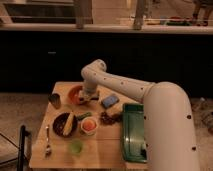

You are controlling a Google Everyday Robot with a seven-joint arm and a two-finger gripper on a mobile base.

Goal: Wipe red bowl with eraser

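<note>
Dim, dark-fronted counters run behind a wooden desk (107, 152) that carries everything. I place it all by the red bowl (74, 94), which sits near the desk's back-left corner.

Farthest left, well in front of the red bowl, a spoon (48, 142) lies near the desk's front-left edge. A grey cup (55, 100) stands just left of the red bowl. In front of the red bowl and slightly left is a dark brown bowl (64, 125) with yellow food in it. Further in front, near the desk's front edge, stands a small green cup (76, 146).

My end effector (89, 96) is at the red bowl's right rim and overlaps it in this view. It is shut, but I cannot tell whether it is holding anything, nor whether it touches the bowl.

In front of the red bowl and a little right stands a white cup (89, 125) with orange inside. A blue block (110, 101) lies to the right of the red bowl, just beyond my end effector. A dark reddish clump (106, 118) lies right of and in front of the red bowl. Well to the right, a green tray (134, 131) lies by the desk's right edge, and my white arm (125, 88) reaches over it toward the red bowl.
</note>
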